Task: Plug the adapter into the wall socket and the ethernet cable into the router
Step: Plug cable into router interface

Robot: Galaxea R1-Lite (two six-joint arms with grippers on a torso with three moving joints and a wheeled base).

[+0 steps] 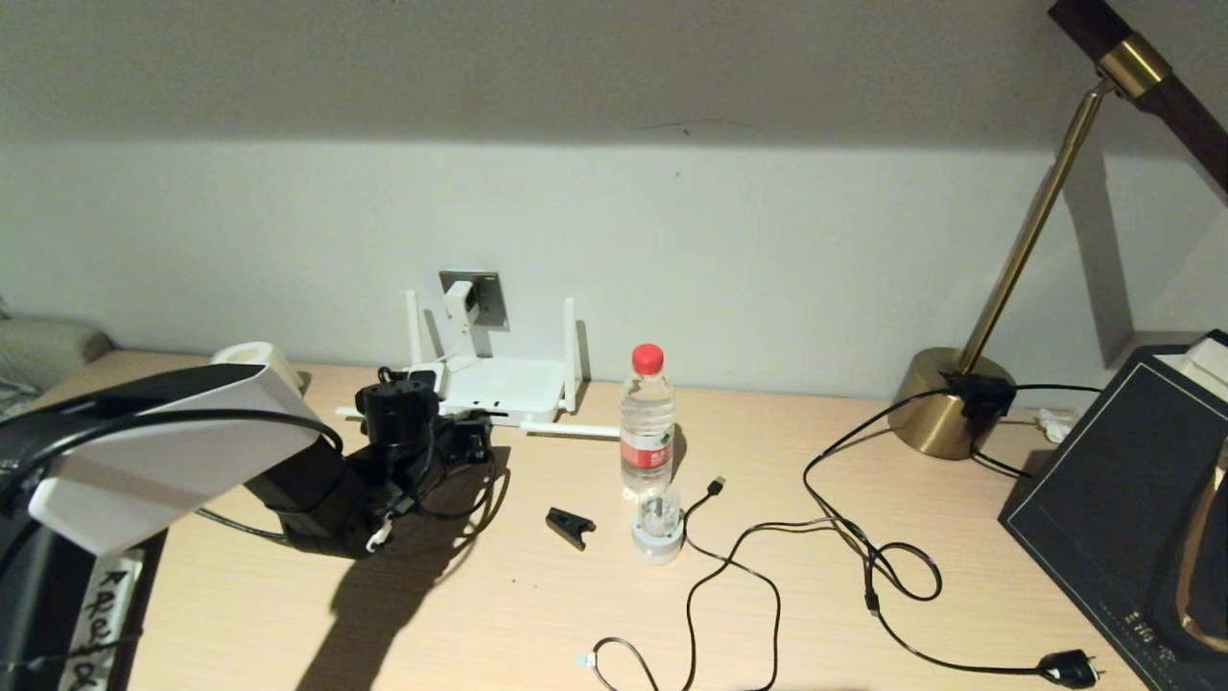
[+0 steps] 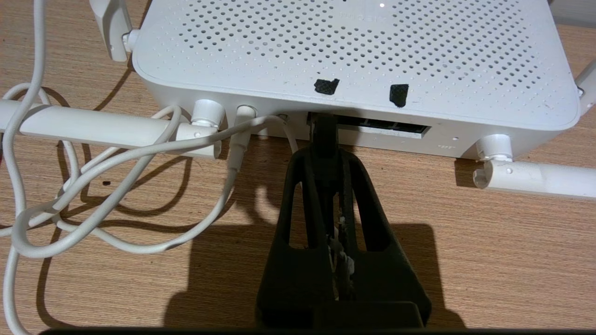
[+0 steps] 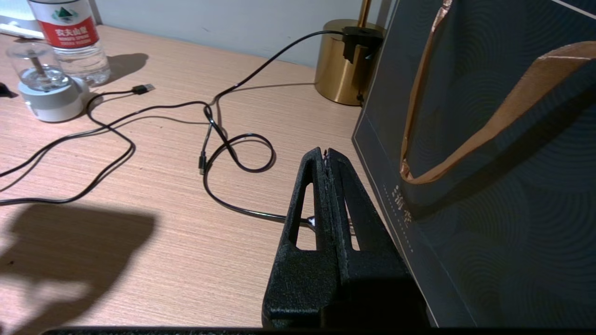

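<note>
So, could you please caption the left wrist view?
Left gripper pressing a black plug into the white router's front slot.

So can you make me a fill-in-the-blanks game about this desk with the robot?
1. The adapter is plugged into the wall ____.
2. The water bottle has a ____ cap.
3. The left gripper pushes a black plug into the white ____.
4. The lamp base is ____ coloured.

Missing words: socket; red; router; gold
</note>
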